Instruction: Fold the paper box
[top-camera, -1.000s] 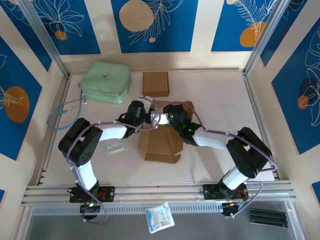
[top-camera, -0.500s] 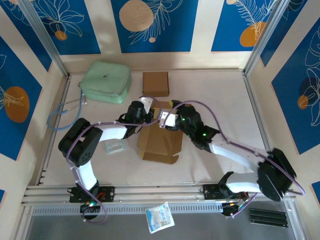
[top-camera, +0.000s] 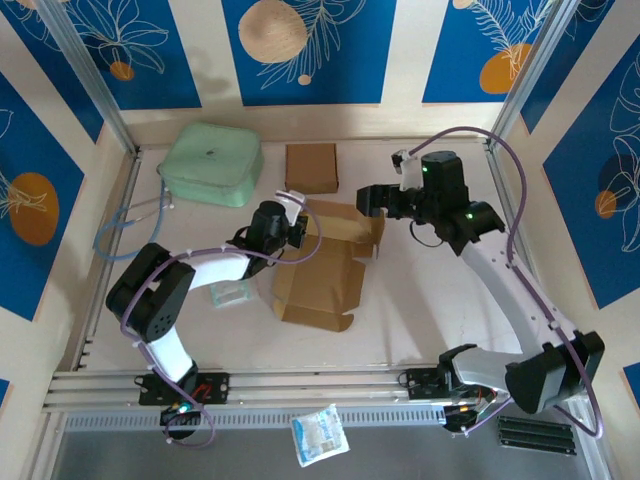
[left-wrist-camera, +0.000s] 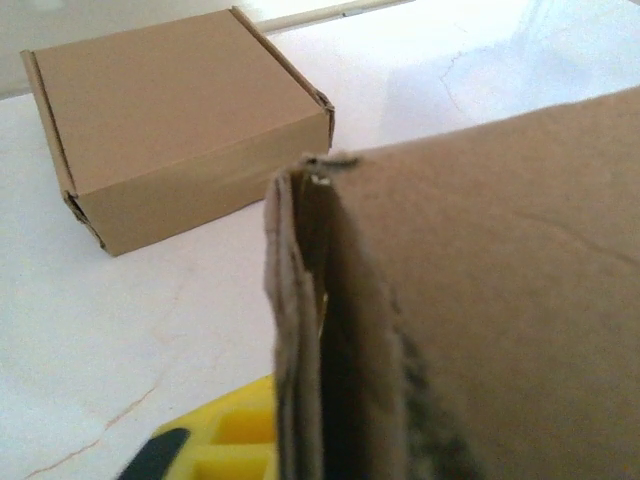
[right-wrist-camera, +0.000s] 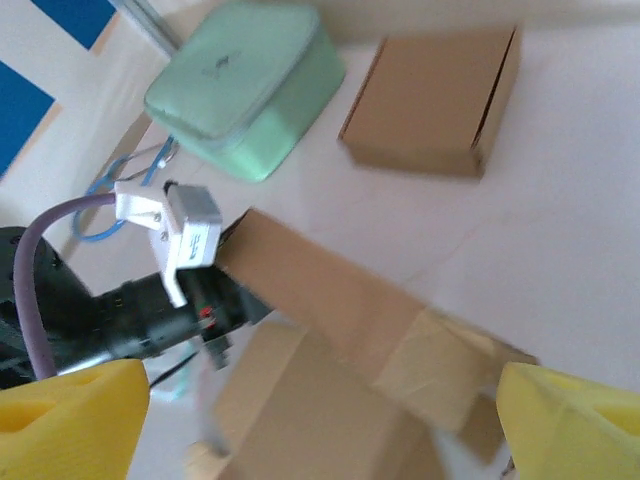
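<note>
Largely hidden behind paper box (left-wrist-camera: 480, 300), left end effector (top-camera: 292, 230)

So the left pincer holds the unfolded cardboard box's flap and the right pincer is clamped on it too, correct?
Not quite: the right pincer is open, clear of the unfolded cardboard box, as the right wrist view shows. The left pincer does hold its flap.

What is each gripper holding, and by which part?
The left gripper grips the paper box by the edge of a raised flap; right gripper is open, holding nothing.
</note>
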